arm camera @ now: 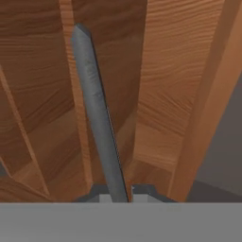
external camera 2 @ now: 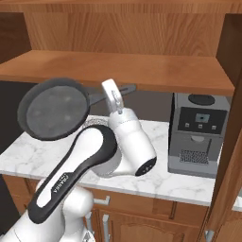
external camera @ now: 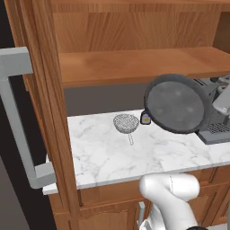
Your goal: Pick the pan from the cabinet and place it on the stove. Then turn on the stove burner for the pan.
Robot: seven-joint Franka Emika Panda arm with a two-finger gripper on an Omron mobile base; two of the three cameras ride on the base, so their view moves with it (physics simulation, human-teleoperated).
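Note:
The pan [external camera: 177, 104] hangs in the air on its edge, in front of the open cabinet [external camera: 134, 65] and above the marble counter. Its mottled grey face is turned toward the base cameras. In the right base view the pan [external camera 2: 54, 109] is at the left and its long handle [external camera 2: 97, 98] runs right into my gripper [external camera 2: 110, 94]. In the hand view the gripper [arm camera: 118, 197] is shut on the grey handle [arm camera: 97, 108], which rises away from the fingertips against the cabinet's wood. The stove is out of view.
A small wire-mesh strainer [external camera: 126, 123] and a little dark jar [external camera: 145, 117] lie on the marble counter [external camera: 112, 155]. A grey coffee machine [external camera 2: 198, 134] stands at the right. The cabinet's open door [external camera: 47, 112] with its grey bar handle [external camera: 13, 117] juts out at the left.

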